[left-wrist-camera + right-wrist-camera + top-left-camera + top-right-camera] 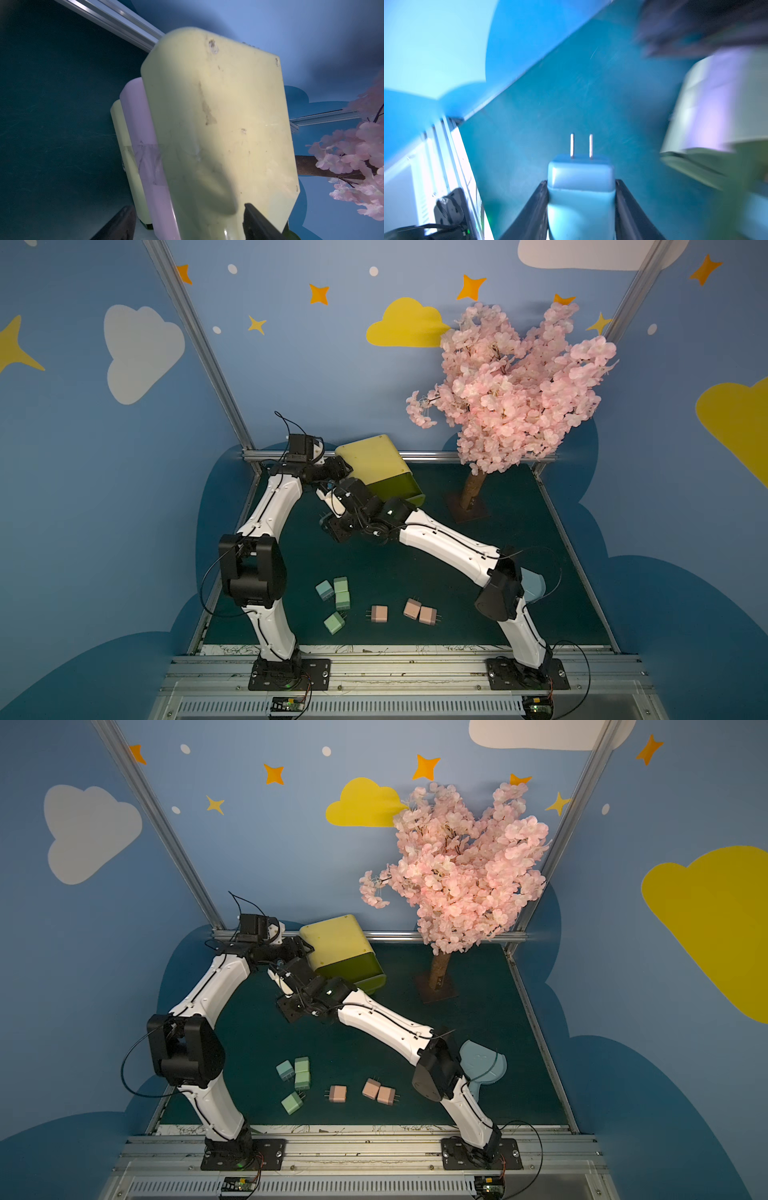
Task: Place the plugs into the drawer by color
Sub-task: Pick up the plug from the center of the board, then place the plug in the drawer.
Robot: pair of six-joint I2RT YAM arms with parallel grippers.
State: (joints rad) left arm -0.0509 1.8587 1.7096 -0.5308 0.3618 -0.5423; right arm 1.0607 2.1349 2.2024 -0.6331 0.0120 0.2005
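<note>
The yellow-green drawer (374, 460) (336, 940) stands at the back of the mat. In the left wrist view its pale panel (218, 104) fills the frame, with a lilac and a pale layer beside it. My left gripper (340, 470) (187, 220) is open at the drawer's left end. My right gripper (328, 516) (581, 185) hovers by the drawer's front, shut on a blue plug (580, 172) with its prongs pointing away. On the front mat lie one blue plug (324, 590), three green plugs (342, 600) and three pink plugs (412, 608).
A pink blossom tree (511, 385) on a dark base (469, 510) stands at the back right. A pale blue flat object (486, 1060) lies behind my right arm's elbow. Metal rails (415, 456) border the mat.
</note>
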